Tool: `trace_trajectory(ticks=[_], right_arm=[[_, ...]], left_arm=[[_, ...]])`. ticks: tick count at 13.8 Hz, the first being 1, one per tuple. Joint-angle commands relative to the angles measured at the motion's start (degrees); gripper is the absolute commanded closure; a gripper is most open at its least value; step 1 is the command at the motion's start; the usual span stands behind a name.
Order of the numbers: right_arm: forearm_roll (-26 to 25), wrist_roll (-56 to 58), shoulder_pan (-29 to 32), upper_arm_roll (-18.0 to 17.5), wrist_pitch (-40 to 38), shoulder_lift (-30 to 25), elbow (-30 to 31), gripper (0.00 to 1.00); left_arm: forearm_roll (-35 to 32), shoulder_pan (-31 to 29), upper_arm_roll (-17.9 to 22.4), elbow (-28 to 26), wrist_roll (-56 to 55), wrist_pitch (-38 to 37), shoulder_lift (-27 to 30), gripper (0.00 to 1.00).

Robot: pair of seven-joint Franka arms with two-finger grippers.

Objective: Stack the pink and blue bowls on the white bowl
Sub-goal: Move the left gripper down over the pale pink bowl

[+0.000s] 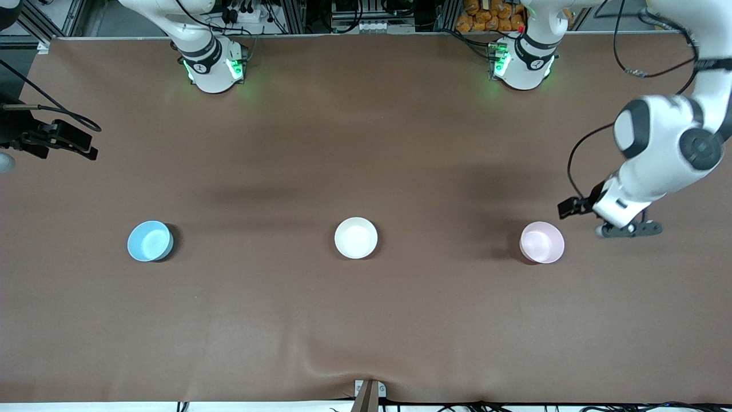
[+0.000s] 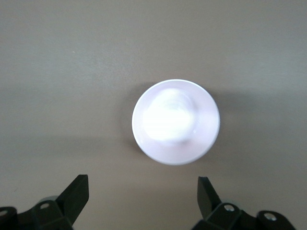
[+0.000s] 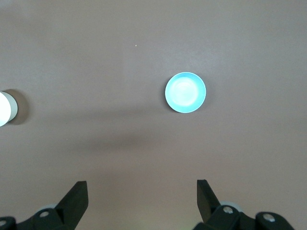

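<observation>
Three bowls stand in a row on the brown table. The light blue bowl (image 1: 150, 241) is toward the right arm's end, the white bowl (image 1: 355, 238) in the middle, the pale pink bowl (image 1: 542, 242) toward the left arm's end. My left gripper (image 1: 629, 229) is open and empty, well above the table beside the pink bowl. In the left wrist view the pink bowl (image 2: 176, 122) lies just ahead of the open gripper (image 2: 143, 184). My right gripper (image 1: 86, 143) is open and empty, high over the table's end. Its wrist view shows the gripper (image 3: 142, 187), the blue bowl (image 3: 185, 92) and the white bowl's edge (image 3: 4, 109).
The two arm bases (image 1: 214, 66) (image 1: 523, 63) stand along the table's edge farthest from the front camera. A small metal bracket (image 1: 369, 392) sits at the edge nearest the front camera. The cloth ripples slightly near it.
</observation>
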State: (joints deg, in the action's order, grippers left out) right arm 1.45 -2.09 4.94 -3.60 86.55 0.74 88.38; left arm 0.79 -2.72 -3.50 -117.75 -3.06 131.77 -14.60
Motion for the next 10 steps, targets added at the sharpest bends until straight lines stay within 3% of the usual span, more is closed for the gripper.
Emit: trace_trajectory(ticks=[1, 3, 6, 8, 10], right_arm=[[-0.7, 0.1, 0.2, -0.4, -0.7, 0.5, -0.7, 0.00], [-0.7, 0.0, 0.0, -0.4, -0.7, 0.5, -0.8, 0.00], [-0.7, 0.0, -0.1, -0.4, -0.7, 0.5, -0.7, 0.00], [-0.7, -0.1, 0.0, -0.4, -0.7, 0.5, -0.7, 0.00], [-0.7, -0.1, -0.1, -0.4, -0.7, 0.5, -0.7, 0.00]], left_arm=[[0.4, -1.2, -0.3, 1.2, 1.6, 3.9, -4.5, 0.00], [0.4, -2.0, -0.3, 1.5, 1.6, 6.9, -7.4, 0.02], [0.3, -1.9, -0.3, 1.6, 1.7, 9.1, -9.6, 0.14], [0.3, -1.9, -0.3, 1.7, 1.7, 9.9, -11.0, 0.28], [0.3, -1.9, -0.3, 1.8, 1.7, 11.1, -12.2, 0.52]])
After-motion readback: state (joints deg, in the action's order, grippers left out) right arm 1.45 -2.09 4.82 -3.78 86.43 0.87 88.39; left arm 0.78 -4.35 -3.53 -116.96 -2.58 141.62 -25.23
